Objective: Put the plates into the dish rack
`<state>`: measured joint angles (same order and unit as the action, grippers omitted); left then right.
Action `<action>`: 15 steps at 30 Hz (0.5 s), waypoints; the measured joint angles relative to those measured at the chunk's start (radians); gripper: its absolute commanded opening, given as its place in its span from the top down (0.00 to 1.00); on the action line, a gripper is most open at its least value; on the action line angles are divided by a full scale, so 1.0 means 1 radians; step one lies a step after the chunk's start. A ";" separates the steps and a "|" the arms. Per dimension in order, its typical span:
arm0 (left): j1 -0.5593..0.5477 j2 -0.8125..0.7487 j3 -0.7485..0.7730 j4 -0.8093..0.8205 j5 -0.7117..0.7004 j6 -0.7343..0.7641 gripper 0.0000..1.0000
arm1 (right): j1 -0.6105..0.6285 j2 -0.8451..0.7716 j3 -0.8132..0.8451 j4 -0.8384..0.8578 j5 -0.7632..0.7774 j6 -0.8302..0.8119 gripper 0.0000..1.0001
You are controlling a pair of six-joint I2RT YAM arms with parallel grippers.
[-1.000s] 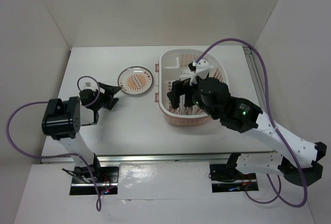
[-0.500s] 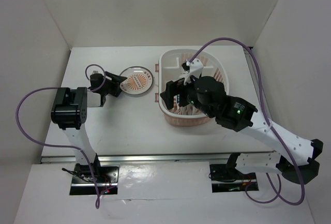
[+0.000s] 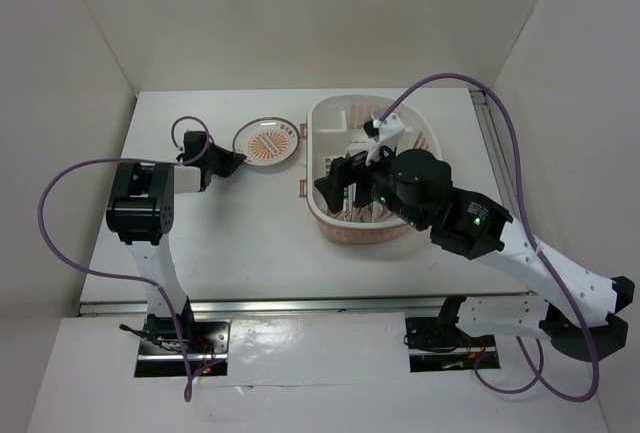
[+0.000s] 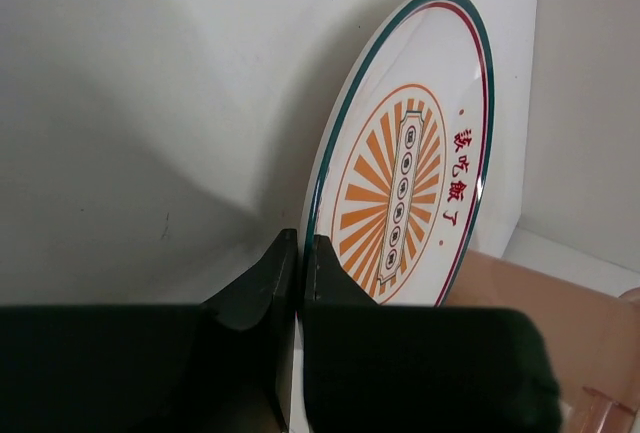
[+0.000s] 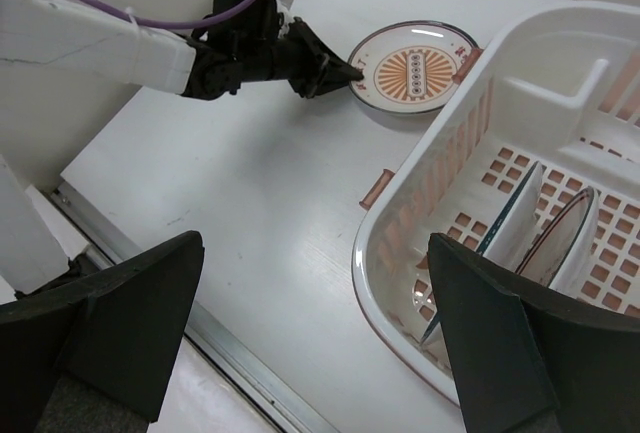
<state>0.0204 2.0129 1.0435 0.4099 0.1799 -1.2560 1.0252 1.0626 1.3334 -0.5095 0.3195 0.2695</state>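
The left gripper (image 3: 236,161) is found pressed together on the rim of the sunburst plate (image 3: 268,143). In the left wrist view the plate's (image 4: 410,183) thin edge is pinched between the two dark fingers (image 4: 255,283), and the gripper (image 4: 300,250) is otherwise nearly shut. This plate is recorded as white, with an orange rayed centre, red characters and a green-and-red rim line. It is located on the table (image 3: 230,243), just left of the dish rack (image 3: 325,118) and outside it. A shadow is noted under its gripped side, but whether that edge is lifted off the table cannot be told. The right gripper (image 3: 335,181) is held above the near left part of the rack, its jaws spread fully apart with nothing between them. In the right wrist view only bare table and the rack rim (image 5: 480,63) are seen between its fingertips (image 5: 120,313). Inside the rack, a teal-rimmed plate (image 5: 520,215) and a grey-rimmed plate (image 5: 572,238) are observed standing on edge, side by side, on the slotted floor.
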 measured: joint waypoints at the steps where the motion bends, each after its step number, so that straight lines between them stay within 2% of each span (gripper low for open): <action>1: 0.000 0.000 0.008 -0.012 -0.001 0.005 1.00 | 0.000 -0.004 0.001 0.000 0.003 -0.002 0.00; 4: -0.004 -0.030 0.010 -0.059 -0.022 0.040 1.00 | 0.000 0.000 0.004 -0.001 0.025 -0.011 0.00; 7: -0.018 -0.154 -0.022 -0.192 -0.085 0.087 1.00 | 0.000 0.035 0.021 0.001 0.041 -0.038 0.00; 10: -0.049 -0.375 -0.080 -0.394 -0.174 0.143 1.00 | -0.003 0.077 0.032 0.019 0.031 -0.080 0.00; 15: -0.139 -0.754 -0.154 -0.552 -0.216 0.261 1.00 | -0.108 0.164 0.088 0.061 -0.096 -0.124 0.02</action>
<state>-0.1184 1.2587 0.8898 -0.1425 -0.0357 -0.9951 0.9176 1.2263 1.4212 -0.4484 0.2234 0.1459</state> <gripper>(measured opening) 0.139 0.991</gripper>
